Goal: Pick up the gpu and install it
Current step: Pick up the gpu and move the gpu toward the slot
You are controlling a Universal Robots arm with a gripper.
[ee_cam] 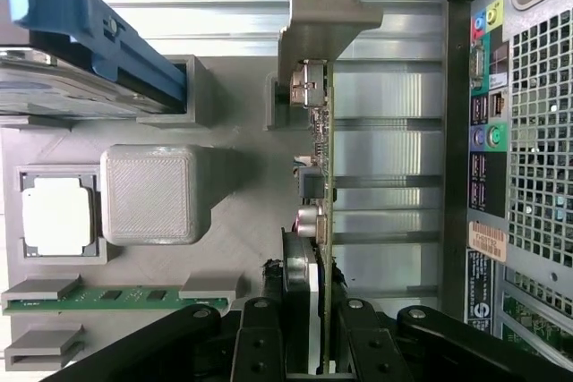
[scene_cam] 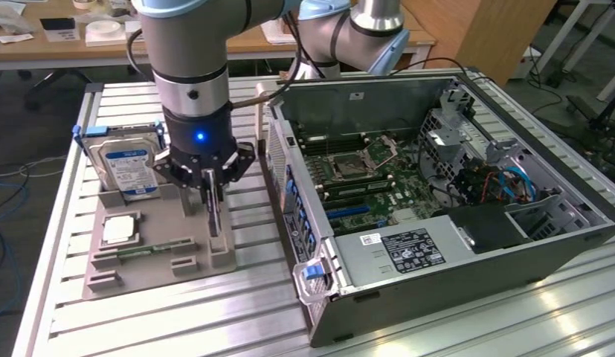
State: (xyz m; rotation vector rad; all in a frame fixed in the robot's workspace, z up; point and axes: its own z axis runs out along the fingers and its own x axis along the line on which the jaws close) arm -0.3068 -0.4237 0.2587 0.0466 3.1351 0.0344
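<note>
Fingers: we hold our fingers [ee_cam: 258, 346] narrow, clamped on both faces of the gpu [ee_cam: 313, 183].
Gpu: we see it upright on its edge at the grey holder [scene_cam: 138, 279], directly beneath the fingers.
Surface: a ribbed metal table [scene_cam: 188, 320], with a wooden desk [scene_cam: 19, 49] behind it.
Room: the open computer case [scene_cam: 466, 268] is just beside on the exterior view's right. The hard drive [scene_cam: 129, 167] stands near on the left.

The arm [scene_cam: 191, 67] is held upright, with the wrist [scene_cam: 198, 123] turned straight down. The hand [scene_cam: 211, 199] is carried vertically below it. Its dark fingers [ee_cam: 260, 346] are pressed against both faces of the gpu [ee_cam: 320, 145], which is gripped on edge between them.
</note>
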